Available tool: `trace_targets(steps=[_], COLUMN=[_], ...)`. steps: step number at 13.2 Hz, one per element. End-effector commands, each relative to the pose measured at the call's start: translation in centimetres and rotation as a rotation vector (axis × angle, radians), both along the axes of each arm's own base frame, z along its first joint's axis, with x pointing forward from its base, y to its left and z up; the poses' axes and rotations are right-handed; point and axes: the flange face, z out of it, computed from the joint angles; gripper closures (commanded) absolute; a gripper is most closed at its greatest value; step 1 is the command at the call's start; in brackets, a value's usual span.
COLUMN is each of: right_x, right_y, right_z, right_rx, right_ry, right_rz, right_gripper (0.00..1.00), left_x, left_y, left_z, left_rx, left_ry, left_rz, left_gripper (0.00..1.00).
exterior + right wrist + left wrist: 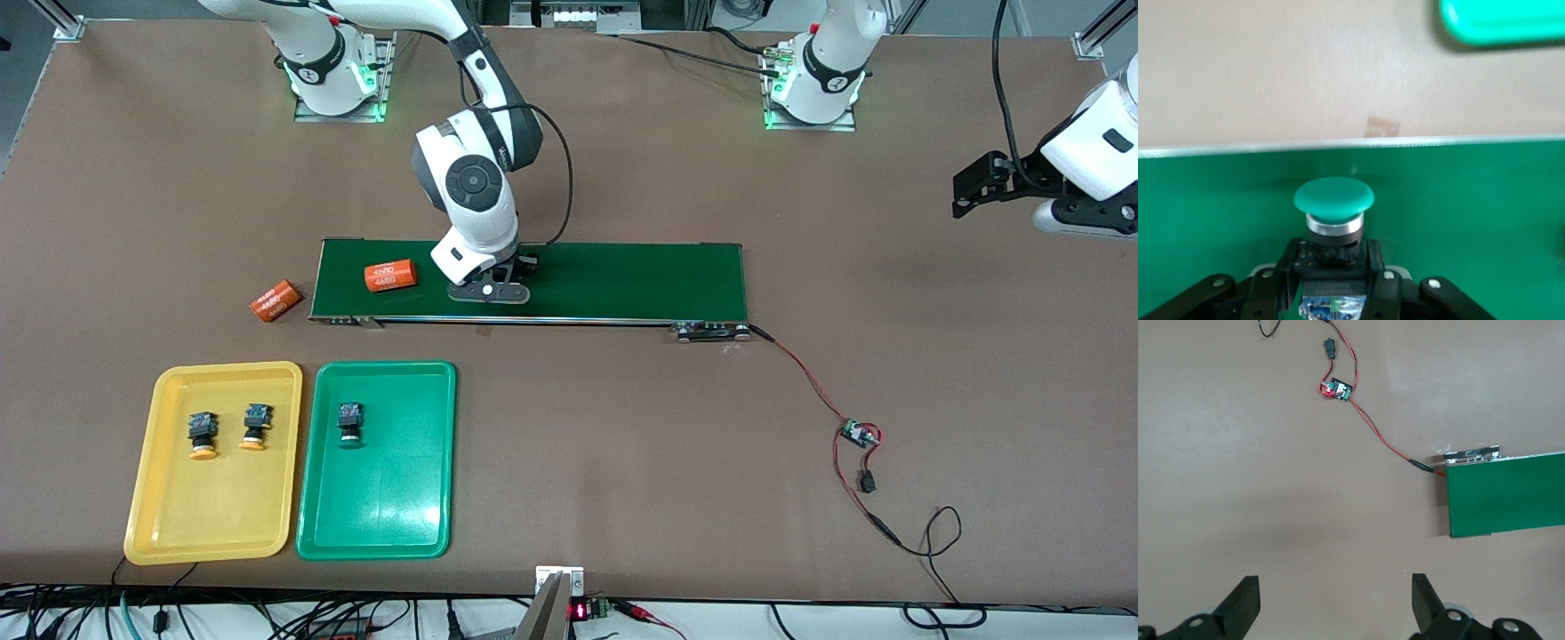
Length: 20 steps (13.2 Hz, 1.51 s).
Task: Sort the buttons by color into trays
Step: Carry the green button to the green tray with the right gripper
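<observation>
Your right gripper [488,291] was down on the dark-green belt [622,280], its fingers squeezed tight on a green-capped button [1333,199]. At the belt's 7 o'clock lay the green tray [378,516] with one button [350,422], and beside it the yellow tray [209,524] with two yellow-capped buttons [204,435]. Your left gripper [1335,603] waited with its fingers wide apart, over bare table.

place: robotics lab | evidence: 2 bolted arm bases [336,84], belt [622,280], loose wiring [853,444]
</observation>
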Motion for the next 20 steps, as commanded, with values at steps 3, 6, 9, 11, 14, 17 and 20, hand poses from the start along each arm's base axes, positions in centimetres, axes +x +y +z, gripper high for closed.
trace_targets(steps=[3,6,9,11,14,17,20], right_x=[7.7,12.5,15.7,17.8,18.6,19.9,21.3], right_y=[-4.9,-9.5,-13.3,-14.7,-14.3,-14.5,-15.0], right_z=[6.7,7.6,6.4,5.8,4.0,1.8,-0.2], right_rx=[0.034,0.024,-0.003,-0.017,-0.040,-0.046,-0.018], right_ry=[-0.128,-0.171,-0.181,-0.195,-0.197,-0.196,-0.192], right_rz=[-0.050,-0.017,0.020,0.038,0.050,0.056,0.047], right_gripper=[0.88,0.88,0.88,0.88,0.88,0.88,0.88], left_x=[0.3,0.2,0.2,0.2,0.2,0.2,0.2], left_y=[-0.1,-0.1,-0.2,-0.1,-0.1,-0.1,-0.1], left_z=[0.6,0.6,0.6,0.6,0.6,0.6,0.6], left_rx=[-0.016,-0.016,-0.018,-0.016,-0.016,-0.016,-0.016], left_ry=[0.006,0.010,0.010,0.010,0.010,0.010,0.010], left_rz=[-0.008,-0.008,-0.008,-0.008,-0.008,-0.008,-0.008], left_gripper=[0.00,0.00,0.00,0.00,0.00,0.00,0.00])
